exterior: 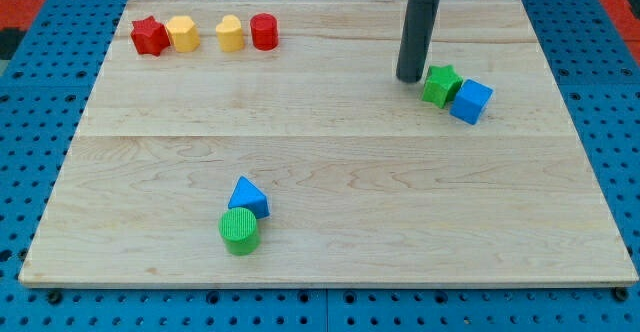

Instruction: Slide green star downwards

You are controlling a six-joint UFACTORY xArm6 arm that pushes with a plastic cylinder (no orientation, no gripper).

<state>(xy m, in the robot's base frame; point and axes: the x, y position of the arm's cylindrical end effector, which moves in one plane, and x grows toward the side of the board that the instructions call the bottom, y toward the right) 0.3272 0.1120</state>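
1. At the view's top left, a row of 4 sits on the table: red star, yellow hexagon-like block, yellow heart-like block, red cylinder — all well apart from the job.
2. Bottom centre-left: the blue triangle touches the green cylinder below it.
3. The end effector is a bare rod, holding nothing; my tip stands just beside the green star, on its left and slightly above.
4. The green star touches the blue cube, on its lower right.
5. Risk — from this side, a push would likely send the star rightwards into the cube, not downwards. Even pushing from above, the cube may drag along or twist the star off line.
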